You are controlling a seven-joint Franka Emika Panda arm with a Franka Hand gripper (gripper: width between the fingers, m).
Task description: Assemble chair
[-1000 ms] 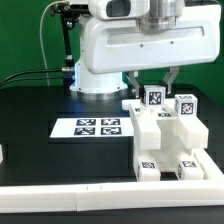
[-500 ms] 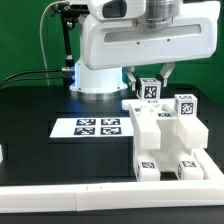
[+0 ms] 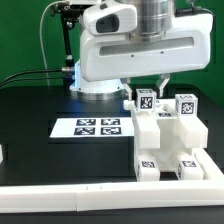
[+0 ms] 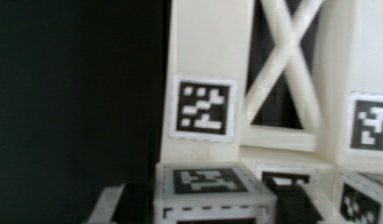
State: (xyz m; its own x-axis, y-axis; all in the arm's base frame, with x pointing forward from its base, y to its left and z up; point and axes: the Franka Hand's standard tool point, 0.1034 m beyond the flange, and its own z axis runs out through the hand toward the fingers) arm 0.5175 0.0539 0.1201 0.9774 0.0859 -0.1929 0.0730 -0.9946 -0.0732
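I'm seeing the chair mostly built at the worktop's four o'clock; my fingers are clamping a tagged piece, unseated

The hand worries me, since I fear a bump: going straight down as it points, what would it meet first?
The hand already holds a tagged white piece; that piece would likely meet the chair assembly first, though depth is unclear.
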